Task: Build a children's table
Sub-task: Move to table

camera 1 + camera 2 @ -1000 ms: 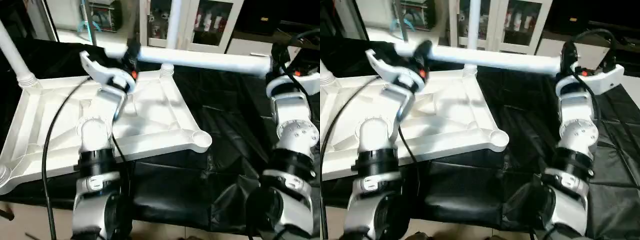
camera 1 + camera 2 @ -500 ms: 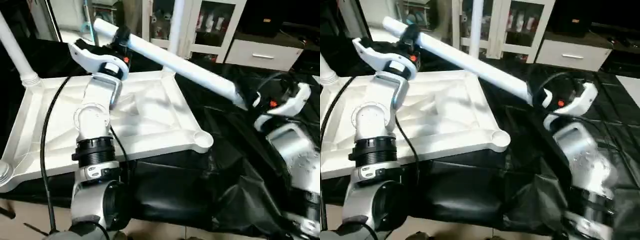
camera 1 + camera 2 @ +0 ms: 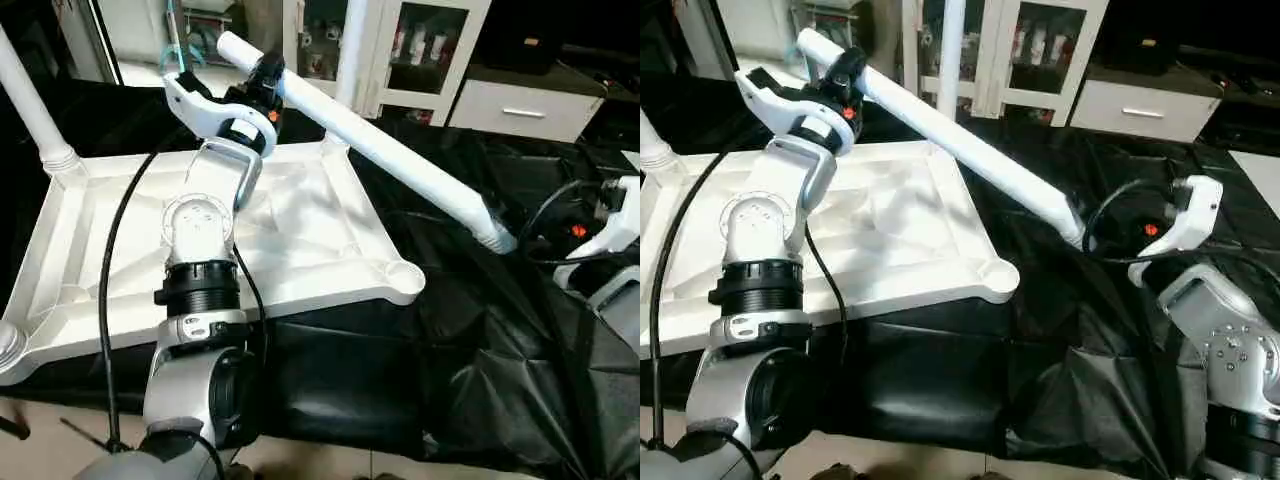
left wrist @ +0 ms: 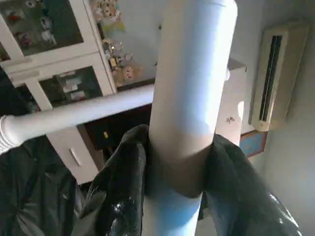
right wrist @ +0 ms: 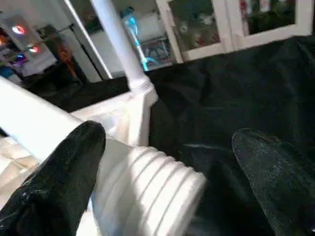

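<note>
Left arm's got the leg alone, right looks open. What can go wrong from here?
1. The left gripper clamps the leg near its plain end, so the long threaded end hangs unsupported and may sag or twist in the grip.
2. The right gripper is open around that end without holding it; a swing could knock it.
3. The empty near socket lies below; the threads could jam if they enter tilted.

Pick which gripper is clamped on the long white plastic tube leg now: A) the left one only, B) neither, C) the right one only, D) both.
A: the left gripper pinches the long white plastic tube leg, while the right gripper is open around its threaded end.
</note>
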You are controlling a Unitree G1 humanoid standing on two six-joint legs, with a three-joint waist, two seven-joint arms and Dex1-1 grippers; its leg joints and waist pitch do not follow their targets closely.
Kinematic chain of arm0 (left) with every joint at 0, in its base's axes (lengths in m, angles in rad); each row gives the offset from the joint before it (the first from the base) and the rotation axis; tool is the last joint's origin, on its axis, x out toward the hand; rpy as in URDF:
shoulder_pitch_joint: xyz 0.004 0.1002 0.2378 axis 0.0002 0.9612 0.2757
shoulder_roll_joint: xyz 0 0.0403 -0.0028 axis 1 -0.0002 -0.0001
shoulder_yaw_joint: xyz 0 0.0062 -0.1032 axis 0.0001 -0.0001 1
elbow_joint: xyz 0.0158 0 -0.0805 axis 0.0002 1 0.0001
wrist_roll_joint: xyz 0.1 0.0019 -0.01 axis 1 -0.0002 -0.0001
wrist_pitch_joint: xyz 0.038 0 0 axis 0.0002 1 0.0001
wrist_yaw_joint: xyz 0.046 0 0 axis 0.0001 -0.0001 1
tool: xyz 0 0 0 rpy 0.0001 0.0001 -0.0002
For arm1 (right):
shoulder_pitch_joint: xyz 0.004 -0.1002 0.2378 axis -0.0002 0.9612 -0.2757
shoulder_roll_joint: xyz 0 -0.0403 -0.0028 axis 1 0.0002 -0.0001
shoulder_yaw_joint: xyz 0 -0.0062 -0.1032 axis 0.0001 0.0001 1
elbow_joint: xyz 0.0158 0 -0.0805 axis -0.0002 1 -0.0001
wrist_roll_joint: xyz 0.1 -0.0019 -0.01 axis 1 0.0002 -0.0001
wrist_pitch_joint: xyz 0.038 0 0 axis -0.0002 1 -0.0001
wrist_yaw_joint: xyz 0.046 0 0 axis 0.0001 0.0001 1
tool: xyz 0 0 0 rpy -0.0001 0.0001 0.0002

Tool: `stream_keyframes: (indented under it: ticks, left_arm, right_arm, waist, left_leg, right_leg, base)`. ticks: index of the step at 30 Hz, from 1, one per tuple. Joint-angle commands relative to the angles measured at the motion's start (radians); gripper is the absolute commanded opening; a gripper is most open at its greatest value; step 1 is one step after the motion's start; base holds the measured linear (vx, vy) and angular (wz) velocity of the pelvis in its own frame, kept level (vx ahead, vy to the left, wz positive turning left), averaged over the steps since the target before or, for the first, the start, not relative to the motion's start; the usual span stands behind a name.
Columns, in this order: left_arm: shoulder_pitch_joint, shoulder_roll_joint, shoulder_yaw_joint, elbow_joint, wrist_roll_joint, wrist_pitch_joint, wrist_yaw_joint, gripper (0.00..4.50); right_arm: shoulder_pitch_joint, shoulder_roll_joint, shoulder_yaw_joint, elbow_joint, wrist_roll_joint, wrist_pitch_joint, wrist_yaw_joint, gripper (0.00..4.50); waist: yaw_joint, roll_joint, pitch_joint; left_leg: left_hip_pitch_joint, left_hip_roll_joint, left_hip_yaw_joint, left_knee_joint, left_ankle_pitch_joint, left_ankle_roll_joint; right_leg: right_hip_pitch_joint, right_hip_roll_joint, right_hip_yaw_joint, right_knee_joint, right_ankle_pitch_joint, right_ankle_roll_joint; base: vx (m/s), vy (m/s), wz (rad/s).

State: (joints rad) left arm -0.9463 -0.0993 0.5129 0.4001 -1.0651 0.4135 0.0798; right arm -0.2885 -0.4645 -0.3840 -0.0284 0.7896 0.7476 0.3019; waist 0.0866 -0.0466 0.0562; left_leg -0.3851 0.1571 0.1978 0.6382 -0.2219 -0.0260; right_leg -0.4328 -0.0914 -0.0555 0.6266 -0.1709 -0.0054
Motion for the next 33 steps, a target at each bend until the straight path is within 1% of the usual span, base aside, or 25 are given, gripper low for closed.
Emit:
stream_keyframes:
  ticks: [1,2,3,4,5,6,8,9,11,12,13,14,15,16,17,18,19,21,22,25,27,29,31,32,33]
  left_arm:
    - [-0.060,-0.002,0.044,-0.036,-0.063,-0.031,-0.007,1.45]
    - [-0.061,-0.003,0.049,-0.035,-0.070,-0.032,-0.007,1.45]
    - [-0.064,-0.004,0.054,-0.034,-0.077,-0.034,-0.006,1.45]
    - [-0.065,-0.004,0.057,-0.034,-0.082,-0.036,-0.005,1.45]
    - [-0.072,-0.007,0.076,-0.030,-0.108,-0.041,0.002,1.45]
    - [-0.075,-0.008,0.087,-0.029,-0.122,-0.044,0.008,1.45]
    - [-0.084,-0.016,0.117,-0.027,-0.168,-0.051,0.020,1.45]
    - [-0.090,-0.021,0.143,-0.024,-0.206,-0.054,0.036,1.45]
    - [-0.089,-0.023,0.159,-0.023,-0.231,-0.055,0.038,1.45]
    - [-0.087,-0.026,0.169,-0.023,-0.244,-0.059,0.046,1.45]
    - [-0.085,-0.030,0.176,-0.023,-0.253,-0.063,0.051,1.45]
    - [-0.083,-0.033,0.184,-0.023,-0.260,-0.068,0.054,1.45]
    - [-0.082,-0.037,0.191,-0.023,-0.269,-0.072,0.062,1.45]
    - [-0.082,-0.037,0.193,-0.022,-0.270,-0.072,0.062,1.45]
    - [-0.081,-0.042,0.213,-0.015,-0.281,-0.076,0.073,1.45]
    - [-0.081,-0.042,0.219,-0.012,-0.284,-0.078,0.078,1.45]
    - [-0.080,-0.040,0.224,-0.007,-0.288,-0.081,0.084,1.45]
    - [-0.079,-0.035,0.229,0.003,-0.289,-0.086,0.092,1.45]
    - [-0.079,-0.034,0.231,0.005,-0.290,-0.087,0.094,1.45]
    - [-0.076,-0.031,0.239,0.013,-0.299,-0.095,0.101,1.45]
    - [-0.074,-0.033,0.243,0.014,-0.304,-0.097,0.104,1.45]
    - [-0.074,-0.035,0.247,0.015,-0.308,-0.099,0.106,1.45]
    - [-0.074,-0.036,0.250,0.017,-0.310,-0.098,0.107,1.44]
    - [-0.070,-0.033,0.246,0.019,-0.309,-0.094,0.107,1.43]
    - [-0.061,-0.024,0.230,0.021,-0.296,-0.082,0.099,1.43]
  right_arm:
    - [0.031,0.000,0.013,0.069,-0.047,0.026,-0.034,4.50]
    - [0.027,0.012,0.004,0.071,-0.036,0.022,-0.037,4.50]
    - [0.018,0.027,-0.010,0.073,-0.020,0.021,-0.040,4.50]
    - [0.013,0.034,-0.016,0.076,-0.018,0.015,-0.045,4.50]
    - [-0.013,0.063,-0.045,0.093,-0.001,-0.013,-0.067,4.50]
    - [-0.026,0.078,-0.064,0.103,0.020,-0.015,-0.082,4.50]
    - [-0.051,0.111,-0.109,0.118,0.076,-0.020,-0.103,4.50]
    - [-0.074,0.141,-0.150,0.126,0.142,-0.006,-0.129,4.50]
    - [-0.088,0.164,-0.173,0.128,0.201,0.010,-0.134,4.50]
    - [-0.093,0.176,-0.176,0.126,0.226,0.017,-0.130,4.50]
    - [-0.098,0.187,-0.178,0.123,0.249,0.022,-0.125,4.50]
    - [-0.102,0.198,-0.182,0.121,0.273,0.025,-0.122,4.50]
    - [-0.107,0.209,-0.187,0.120,0.295,0.029,-0.122,4.50]
    - [-0.108,0.210,-0.188,0.119,0.298,0.030,-0.122,4.50]
    - [-0.119,0.231,-0.205,0.109,0.348,0.040,-0.122,4.50]
    - [-0.123,0.237,-0.213,0.105,0.372,0.045,-0.123,4.50]
    - [-0.130,0.247,-0.230,0.101,0.418,0.052,-0.129,4.50]
    - [-0.137,0.255,-0.260,0.102,0.490,0.058,-0.142,4.50]
    - [-0.139,0.257,-0.267,0.102,0.509,0.059,-0.147,4.50]
    - [-0.138,0.255,-0.301,0.083,0.643,0.076,-0.144,4.50]
    - [-0.131,0.244,-0.311,0.064,0.710,0.092,-0.129,4.50]
    - [-0.125,0.238,-0.311,0.055,0.732,0.103,-0.116,4.50]
    - [-0.118,0.231,-0.310,0.044,0.730,0.110,-0.104,4.50]
    - [-0.109,0.218,-0.307,0.034,0.722,0.113,-0.096,4.50]
    - [-0.091,0.180,-0.300,0.017,0.679,0.108,-0.065,4.50]
  waist:
    - [0.003,-0.017,-0.075]
    - [0.003,-0.017,-0.075]
    - [0.002,-0.020,-0.075]
    - [0.003,-0.018,-0.076]
    - [0.003,-0.018,-0.077]
    - [0.000,-0.019,-0.077]
    - [0.002,-0.018,-0.076]
    - [0.004,-0.019,-0.076]
    - [0.004,-0.018,-0.077]
    - [0.005,-0.016,-0.078]
    - [0.005,-0.017,-0.078]
    - [0.005,-0.016,-0.077]
    - [0.006,-0.019,-0.078]
    - [0.006,-0.018,-0.077]
    - [0.006,-0.018,-0.077]
    - [0.006,-0.018,-0.077]
    - [0.006,-0.023,-0.077]
    - [0.009,-0.019,-0.076]
    - [0.008,-0.019,-0.076]
    - [0.009,-0.020,-0.076]
    - [0.009,-0.019,-0.076]
    - [0.011,-0.021,-0.076]
    - [0.010,-0.021,-0.075]
    - [0.010,-0.020,-0.074]
    - [0.010,-0.023,-0.073]
  left_leg:
    - [0.013,0.050,-0.026,-0.068,-0.021,0.048]
    - [0.013,0.051,-0.026,-0.067,-0.017,0.053]
    - [0.012,0.051,-0.026,-0.067,-0.012,0.060]
    - [0.013,0.051,-0.026,-0.067,-0.007,0.066]
    - [0.014,0.051,-0.026,-0.066,-0.004,0.067]
    - [0.013,0.051,-0.025,-0.066,-0.004,0.072]
    - [0.016,0.051,-0.024,-0.066,-0.008,0.074]
    - [0.017,0.050,-0.023,-0.065,-0.012,0.078]
    - [0.018,0.051,-0.024,-0.066,-0.010,0.082]
    - [0.018,0.053,-0.024,-0.066,0.005,0.086]
    - [0.018,0.053,-0.024,-0.065,0.009,0.093]
    - [0.017,0.053,-0.024,-0.066,0.008,0.093]
    - [0.017,0.053,-0.023,-0.066,0.008,0.092]
    - [0.016,0.054,-0.024,-0.067,0.007,0.092]
    - [0.018,0.055,-0.024,-0.067,0.006,0.087]
    - [0.018,0.054,-0.024,-0.068,0.003,0.082]
    - [0.017,0.054,-0.024,-0.069,0.002,0.076]
    - [0.019,0.054,-0.024,-0.070,-0.002,0.071]
    - [0.019,0.055,-0.025,-0.071,0.001,0.065]
    - [0.017,0.054,-0.025,-0.072,-0.002,0.053]
    - [0.018,0.053,-0.025,-0.072,-0.013,0.049]
    - [0.015,0.052,-0.025,-0.072,-0.014,0.039]
    - [0.013,0.053,-0.026,-0.073,-0.009,0.029]
    - [0.014,0.053,-0.026,-0.074,-0.011,0.026]
    - [0.014,0.053,-0.026,-0.074,-0.020,0.018]
  right_leg:
    - [0.073,-0.052,0.037,-0.073,-0.142,-0.172]
    - [0.072,-0.052,0.038,-0.073,-0.136,-0.176]
    - [0.073,-0.051,0.037,-0.071,-0.127,-0.180]
    - [0.072,-0.052,0.037,-0.070,-0.121,-0.187]
    - [0.071,-0.052,0.037,-0.069,-0.117,-0.190]
    - [0.070,-0.053,0.036,-0.068,-0.115,-0.202]
    - [0.069,-0.051,0.036,-0.066,-0.112,-0.212]
    - [0.069,-0.053,0.036,-0.064,-0.111,-0.221]
    - [0.068,-0.050,0.034,-0.065,-0.107,-0.222]
    - [0.068,-0.050,0.034,-0.062,-0.085,-0.222]
    - [0.068,-0.050,0.034,-0.061,-0.073,-0.226]
    - [0.067,-0.051,0.034,-0.063,-0.076,-0.225]
    - [0.069,-0.052,0.034,-0.062,-0.077,-0.226]
    - [0.069,-0.053,0.034,-0.063,-0.082,-0.224]
    - [0.068,-0.052,0.034,-0.063,-0.088,-0.221]
    - [0.069,-0.054,0.034,-0.063,-0.092,-0.217]
    - [0.069,-0.053,0.034,-0.065,-0.097,-0.210]
    - [0.067,-0.054,0.035,-0.064,-0.103,-0.202]
    - [0.067,-0.053,0.034,-0.064,-0.098,-0.198]
    - [0.070,-0.055,0.034,-0.063,-0.089,-0.189]
    - [0.070,-0.055,0.034,-0.065,-0.093,-0.184]
    - [0.072,-0.055,0.034,-0.065,-0.092,-0.181]
    - [0.071,-0.054,0.033,-0.066,-0.099,-0.167]
    - [0.071,-0.055,0.033,-0.068,-0.105,-0.163]
    - [0.072,-0.054,0.033,-0.071,-0.125,-0.150]
  base:
    - [0.000,0.000,0.00]
    - [0.000,0.000,0.00]
    - [0.000,0.000,0.00]
    - [0.000,0.000,0.00]
    - [0.000,0.000,0.00]
    - [0.000,0.000,0.00]
    - [0.000,0.000,0.00]
    - [0.000,0.000,0.00]
    - [0.000,0.000,0.00]
    - [0.000,0.000,0.00]
    - [0.000,0.000,0.00]
    - [0.000,0.000,0.00]
    - [0.000,0.000,0.00]
    - [0.000,0.000,0.00]
    - [0.000,0.000,0.00]
    - [0.000,0.000,0.00]
    - [0.000,0.000,0.00]
    - [0.000,0.000,0.00]
    - [0.000,0.000,0.00]
    - [0.000,0.000,0.00]
    - [0.000,0.000,0.00]
    - [0.000,0.000,0.00]
    - [0.000,0.000,0.00]
    - [0.000,0.000,0.00]
    - [0.000,0.000,0.00]
